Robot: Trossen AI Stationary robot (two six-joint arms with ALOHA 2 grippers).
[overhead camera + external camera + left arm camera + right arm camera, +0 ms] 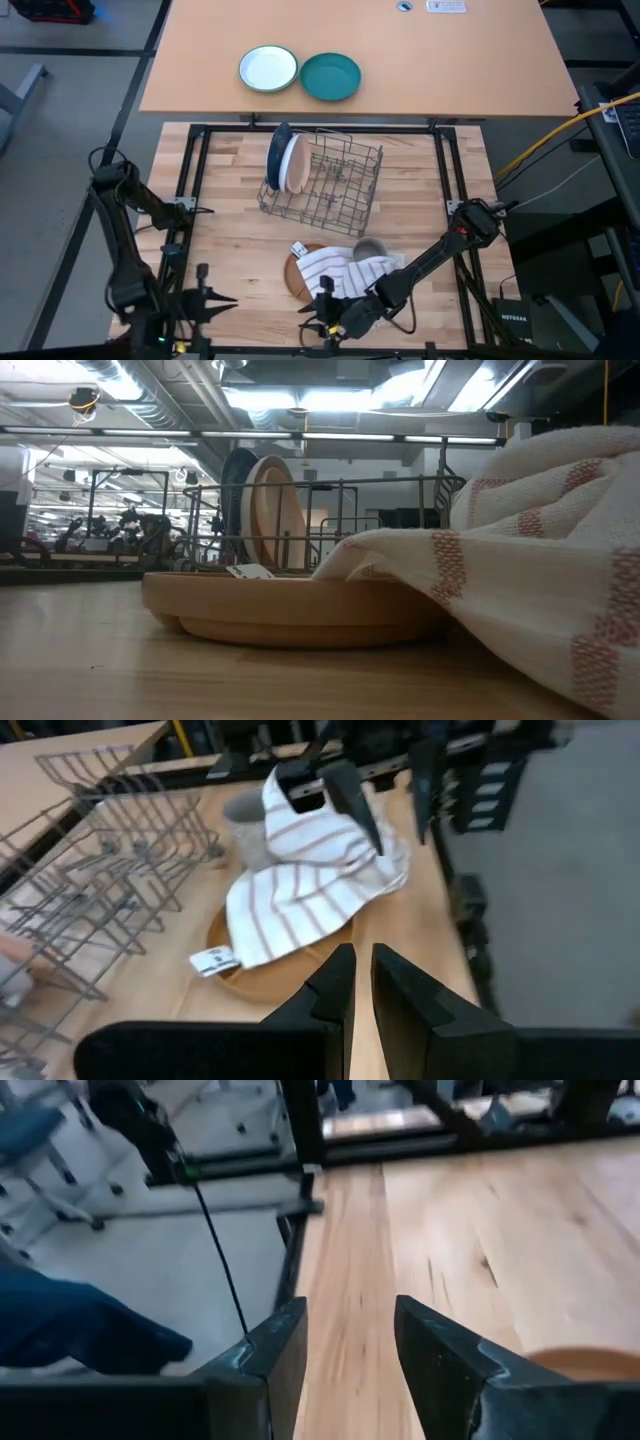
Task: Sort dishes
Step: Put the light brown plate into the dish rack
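Observation:
A tan-brown plate lies flat on the wooden table near its front edge. It also shows in the low view and the left wrist view. A striped cloth lies over it. A blue plate and a pale plate stand on edge in the wire rack. My right gripper is open and empty, just near of the tan plate; its wrist view shows the plate's rim beside it. My left gripper is shut and empty at the front left, as its wrist view shows.
A grey mug stands against the cloth by the tan plate. A white green-rimmed bowl and a teal plate sit on the far table. A black frame borders the wooden table.

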